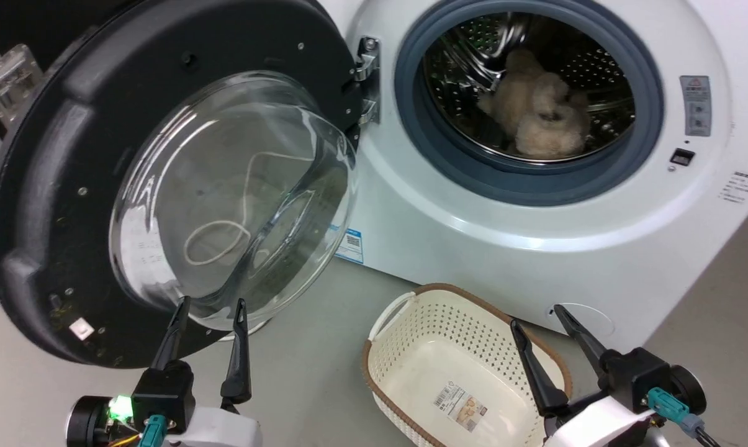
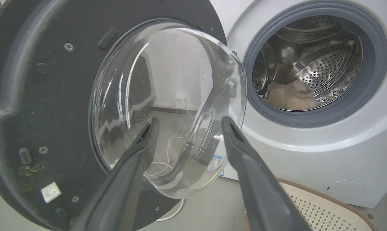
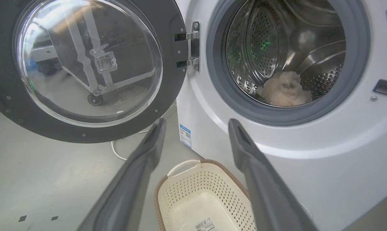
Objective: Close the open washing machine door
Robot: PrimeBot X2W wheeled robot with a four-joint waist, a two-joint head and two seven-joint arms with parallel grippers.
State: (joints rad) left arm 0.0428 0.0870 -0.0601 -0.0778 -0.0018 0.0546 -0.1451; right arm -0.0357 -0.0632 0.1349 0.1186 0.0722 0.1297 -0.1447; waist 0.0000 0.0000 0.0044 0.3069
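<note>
The washing machine door [image 1: 57, 205] stands swung wide open to the left of the white washing machine [image 1: 473, 242], hinged at its left side. Its black rim [image 2: 42, 106] frames a bulging clear glass bowl [image 2: 167, 106]. The door [image 3: 167, 80] shows at the upper left of the right wrist view too. My left gripper [image 1: 211, 305] is open, its fingertips just in front of the bowl's lower edge, holding nothing. My right gripper [image 1: 538, 316] is open above the basket, near the machine's lower front. A beige fluffy item [image 1: 538, 112] lies in the steel drum.
A cream perforated basket [image 1: 411, 347] with a brown rim stands on the grey floor in front of the machine, between my arms. A white cord [image 3: 116, 152] lies on the floor under the door. The grey gasket [image 1: 448, 161] rings the drum opening.
</note>
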